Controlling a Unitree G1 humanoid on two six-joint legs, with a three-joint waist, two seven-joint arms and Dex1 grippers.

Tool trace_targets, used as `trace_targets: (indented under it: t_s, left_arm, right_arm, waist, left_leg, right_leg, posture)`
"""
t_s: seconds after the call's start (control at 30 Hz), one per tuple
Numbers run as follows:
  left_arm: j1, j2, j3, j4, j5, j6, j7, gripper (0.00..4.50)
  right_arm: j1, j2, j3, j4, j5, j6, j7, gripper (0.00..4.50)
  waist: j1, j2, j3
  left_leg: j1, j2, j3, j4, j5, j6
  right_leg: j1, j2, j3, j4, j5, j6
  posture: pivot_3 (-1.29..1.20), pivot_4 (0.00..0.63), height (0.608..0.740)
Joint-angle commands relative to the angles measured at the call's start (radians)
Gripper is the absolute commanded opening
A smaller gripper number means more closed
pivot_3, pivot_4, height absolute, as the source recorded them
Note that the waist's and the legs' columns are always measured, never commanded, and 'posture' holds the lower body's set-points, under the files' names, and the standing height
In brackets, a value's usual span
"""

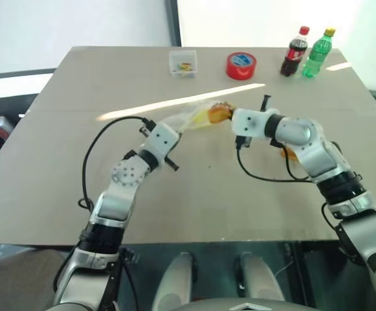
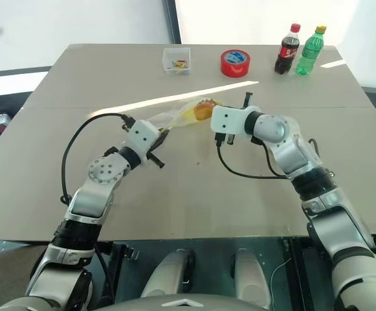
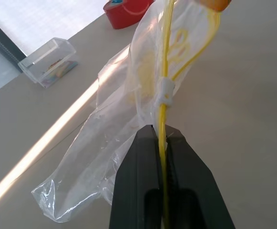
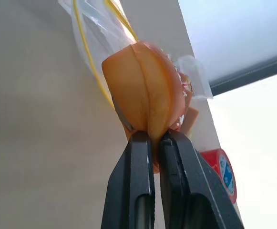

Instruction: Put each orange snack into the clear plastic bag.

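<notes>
My left gripper (image 3: 159, 131) is shut on the yellow strip of the clear plastic bag (image 3: 128, 95), holding it up off the table; the bag (image 1: 191, 118) stretches from it toward the right arm. The right gripper (image 4: 150, 136) is shut on one orange snack (image 4: 145, 90), a round orange-brown bun held right at the bag's yellow-edged end (image 1: 218, 114). I cannot tell whether the snack is inside the opening or just against it. A second orange snack (image 1: 287, 153) lies on the table, partly hidden behind my right forearm.
At the table's far side stand a small clear square box (image 1: 183, 62), a red tape roll (image 1: 241, 65), a cola bottle (image 1: 295, 52) and a green bottle (image 1: 318, 54). Black cables loop from both wrists over the grey table (image 1: 207, 194).
</notes>
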State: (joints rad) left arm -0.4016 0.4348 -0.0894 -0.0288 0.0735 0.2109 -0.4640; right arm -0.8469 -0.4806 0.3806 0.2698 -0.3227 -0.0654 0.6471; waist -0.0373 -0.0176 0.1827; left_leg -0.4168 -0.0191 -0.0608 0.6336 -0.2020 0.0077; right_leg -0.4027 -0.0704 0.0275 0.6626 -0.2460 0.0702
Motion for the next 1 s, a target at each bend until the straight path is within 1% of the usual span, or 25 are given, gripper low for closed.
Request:
trace_targets:
  t_s: [0.03, 0.3, 0.37, 0.47, 0.57, 0.7, 0.87, 0.97, 1.0]
  left_arm:
    - [-0.014, -0.002, -0.002, -0.049, -0.013, -0.025, -0.016, 0.0]
    - [-0.012, -0.045, -0.026, -0.088, -0.022, -0.02, -0.042, 0.0]
    - [-0.016, -0.058, -0.035, -0.096, -0.023, -0.012, -0.037, 0.0]
    - [-0.022, -0.075, -0.047, -0.104, -0.02, 0.0, -0.029, 0.0]
    - [-0.018, -0.072, -0.055, -0.105, -0.015, 0.006, -0.04, 0.0]
    - [-0.024, -0.07, -0.066, -0.101, -0.022, -0.003, -0.055, 0.0]
    - [-0.026, -0.067, -0.07, -0.103, -0.041, -0.009, -0.087, 0.0]
    - [-0.024, -0.067, -0.064, -0.106, -0.047, -0.008, -0.095, 0.0]
    - [-0.024, -0.068, -0.064, -0.106, -0.048, -0.007, -0.095, 0.0]
  right_arm:
    - [-0.036, 0.011, -0.001, 0.015, -0.023, -0.048, -0.014, 0.22]
    - [-0.057, 0.05, 0.007, 0.083, -0.08, -0.087, -0.03, 0.22]
    - [-0.063, 0.06, -0.001, 0.118, -0.093, -0.065, -0.047, 0.22]
    - [-0.063, 0.082, -0.038, 0.152, -0.067, -0.002, -0.058, 0.22]
    - [-0.072, 0.086, -0.038, 0.133, -0.065, -0.021, -0.057, 0.22]
    - [-0.056, 0.08, 0.015, 0.099, -0.09, -0.103, -0.026, 0.22]
    - [-0.08, 0.046, 0.054, 0.16, -0.181, -0.234, -0.096, 0.22]
    - [-0.097, 0.034, 0.059, 0.196, -0.212, -0.273, -0.123, 1.15]
    - [-0.098, 0.031, 0.06, 0.204, -0.216, -0.279, -0.124, 1.73]
  waist:
    - [0.0, 0.0, 0.0]
    - [0.0, 0.0, 0.0]
    - [0.0, 0.0, 0.0]
    - [0.0, 0.0, 0.0]
    - [-0.001, 0.0, 0.0]
    - [-0.003, 0.0, 0.0]
    - [-0.002, 0.0, 0.0]
    - [-0.001, 0.0, 0.0]
    - [-0.001, 0.0, 0.0]
  left_leg:
    - [0.0, 0.0, 0.0, 0.0, 0.0, 0.0]
    - [0.0, 0.0, 0.0, 0.0, 0.0, 0.0]
    - [0.0, 0.0, 0.0, 0.0, 0.0, 0.0]
    - [0.0, 0.0, 0.0, 0.0, 0.0, 0.0]
    - [0.0, 0.0, 0.0, 0.0, 0.0, 0.0]
    - [0.0, 0.0, 0.0, 0.0, 0.0, 0.0]
    - [0.0, 0.0, 0.0, 0.0, 0.0, 0.0]
    - [0.0, 0.0, 0.0, 0.0, 0.0, 0.0]
    - [0.0, 0.0, 0.0, 0.0, 0.0, 0.0]
  right_leg:
    - [0.0, 0.0, 0.0, 0.0, 0.0, 0.0]
    - [0.0, 0.0, 0.0, 0.0, 0.0, 0.0]
    - [0.0, 0.0, 0.0, 0.0, 0.0, 0.0]
    - [0.0, 0.0, 0.0, 0.0, 0.0, 0.0]
    - [0.0, 0.0, 0.0, 0.0, 0.0, 0.0]
    - [0.0, 0.0, 0.0, 0.0, 0.0, 0.0]
    - [0.0, 0.0, 0.0, 0.0, 0.0, 0.0]
    - [0.0, 0.0, 0.0, 0.0, 0.0, 0.0]
    - [0.0, 0.0, 0.0, 0.0, 0.0, 0.0]
  posture:
    - [0.0, 0.15, 0.74]
    - [0.0, 0.15, 0.74]
    - [0.0, 0.15, 0.74]
    - [0.0, 0.15, 0.74]
    - [0.0, 0.15, 0.74]
    - [0.0, 0.15, 0.74]
    - [0.0, 0.15, 0.74]
    - [0.0, 0.15, 0.74]
    - [0.0, 0.15, 0.74]
